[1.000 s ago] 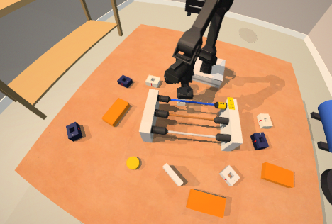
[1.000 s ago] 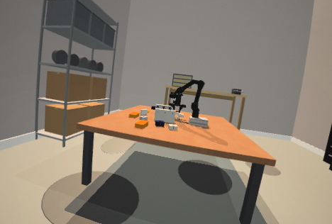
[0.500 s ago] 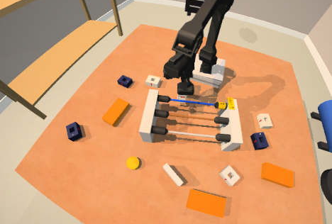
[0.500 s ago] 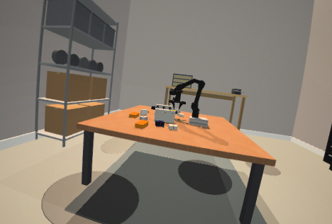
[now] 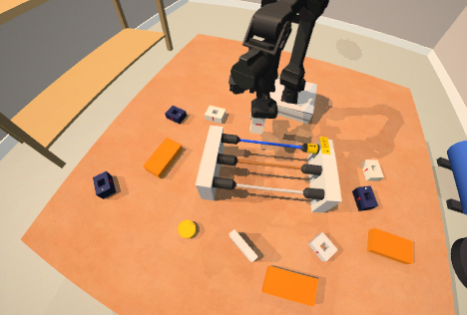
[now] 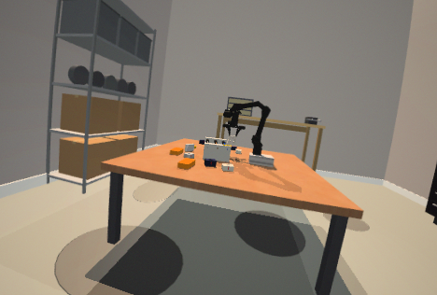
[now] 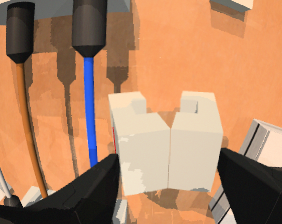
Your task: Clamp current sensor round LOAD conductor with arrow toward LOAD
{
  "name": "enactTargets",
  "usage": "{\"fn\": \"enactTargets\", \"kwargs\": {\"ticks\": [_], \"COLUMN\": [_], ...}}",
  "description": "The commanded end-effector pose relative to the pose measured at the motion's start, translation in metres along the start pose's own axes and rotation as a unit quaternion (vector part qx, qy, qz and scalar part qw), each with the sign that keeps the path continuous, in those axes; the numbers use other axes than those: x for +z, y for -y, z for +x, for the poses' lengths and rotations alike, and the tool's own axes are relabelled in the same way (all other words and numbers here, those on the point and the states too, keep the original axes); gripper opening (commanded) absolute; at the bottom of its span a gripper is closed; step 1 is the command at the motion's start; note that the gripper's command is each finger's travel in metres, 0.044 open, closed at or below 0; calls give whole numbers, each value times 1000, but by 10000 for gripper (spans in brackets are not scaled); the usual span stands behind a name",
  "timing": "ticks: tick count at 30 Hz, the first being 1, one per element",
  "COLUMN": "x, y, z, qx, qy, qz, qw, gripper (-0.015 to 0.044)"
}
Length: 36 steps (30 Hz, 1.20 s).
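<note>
My gripper (image 5: 259, 117) (image 6: 233, 131) (image 7: 169, 159) is shut on the open white current sensor (image 5: 256, 126) (image 6: 232, 139) (image 7: 144, 150), held above the table behind the rack. In the wrist view the sensor's halves meet at a seam and their far ends stand apart; a red mark (image 7: 114, 139) shows on its left side. The blue conductor (image 5: 269, 144) (image 7: 89, 110) runs left of the sensor in the wrist view, outside it. A yellow tag (image 5: 311, 149) and a yellow marker (image 5: 325, 146) are at its right end in the top view; their text is unreadable.
Orange (image 5: 269, 165) (image 7: 29, 135) and white (image 5: 269, 189) conductors run parallel between the white end blocks (image 5: 207, 175) (image 5: 330, 178). White and dark blue sensors, orange blocks (image 5: 164, 157) (image 5: 290, 285) and a yellow disc (image 5: 187, 229) lie around the rack.
</note>
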<state>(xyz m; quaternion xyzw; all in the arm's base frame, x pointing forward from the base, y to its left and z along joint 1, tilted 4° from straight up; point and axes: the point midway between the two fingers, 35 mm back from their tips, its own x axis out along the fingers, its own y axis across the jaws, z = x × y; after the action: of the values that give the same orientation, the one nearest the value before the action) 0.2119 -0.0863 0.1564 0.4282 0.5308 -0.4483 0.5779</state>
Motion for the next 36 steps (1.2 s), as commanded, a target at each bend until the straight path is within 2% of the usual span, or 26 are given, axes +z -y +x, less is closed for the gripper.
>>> {"fn": "enactTargets", "kwargs": {"ticks": [1, 7, 19, 36], "x": [-1, 0, 1, 1], "y": [0, -8, -61, -63], "z": [-17, -17, -9, 15], "qx": [0, 0, 2, 3], "qy": [3, 3, 2, 3], "qz": [1, 7, 43, 43], "qw": [1000, 1000, 999, 999], "gripper": [0, 0, 0, 0]}}
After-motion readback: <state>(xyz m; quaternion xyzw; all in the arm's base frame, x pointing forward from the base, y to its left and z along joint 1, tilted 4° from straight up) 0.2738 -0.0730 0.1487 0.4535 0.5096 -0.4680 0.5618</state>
